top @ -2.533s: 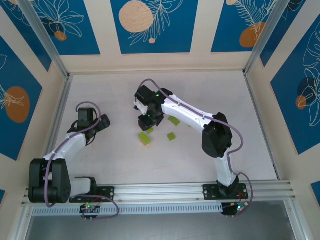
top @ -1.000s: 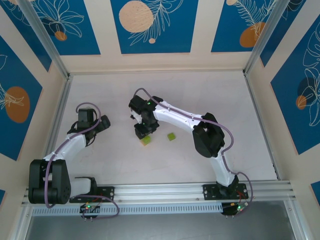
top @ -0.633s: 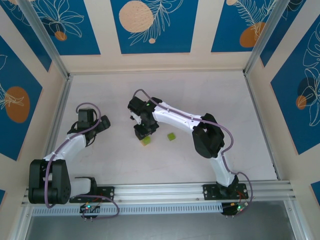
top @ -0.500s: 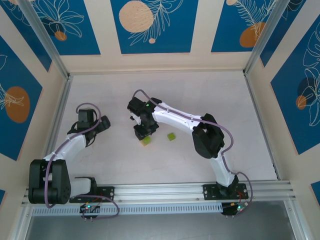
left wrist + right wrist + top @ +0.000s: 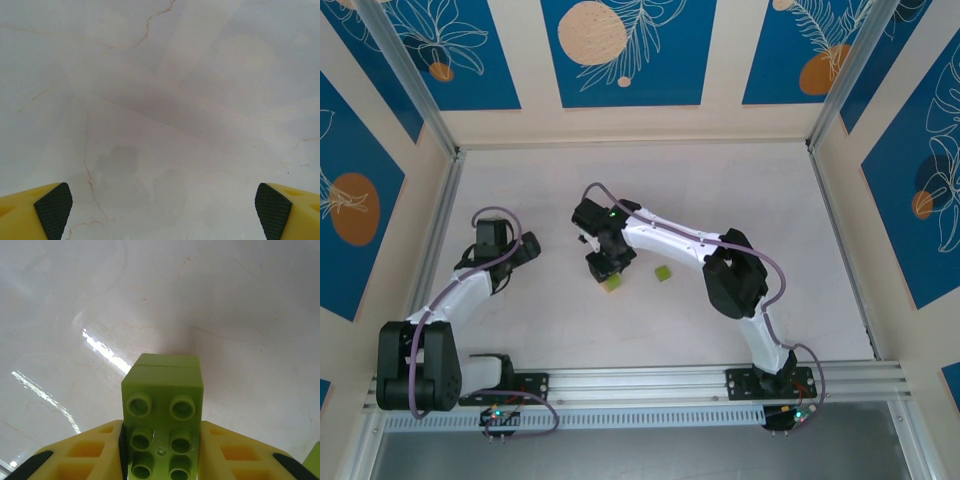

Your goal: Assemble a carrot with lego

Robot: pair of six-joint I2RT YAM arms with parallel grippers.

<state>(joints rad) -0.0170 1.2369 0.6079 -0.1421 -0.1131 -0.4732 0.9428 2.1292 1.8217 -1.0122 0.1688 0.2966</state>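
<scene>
Seen from above, the right arm stretches across to the middle-left of the pale, marble-patterned table [image 5: 770,200]. The right gripper [image 5: 603,263] points down, and a stack of lime-green bricks [image 5: 612,283] pokes out on its near side.

From the right wrist camera, its yellow fingers [image 5: 85,452] are drawn in close and clamp the two sides of that stack. The studs face the camera. The stack's long axis runs straight out from between the fingers, away from the wrist, with a seam near the far end where bricks join. From above, a bit of orange shows at the edge of the green stack, and it cannot be told whether the stack touches the table.

One loose green brick [image 5: 662,272] lies on the table just to the right of this gripper, near it but apart, so the right arm is much the nearer one. The left gripper [image 5: 524,248] hangs well apart to the left, its fingers [image 5: 52,205] spread wide over bare table and holding nothing.

The next join probably depends on pressing the held stack down onto the brick under it.
</scene>
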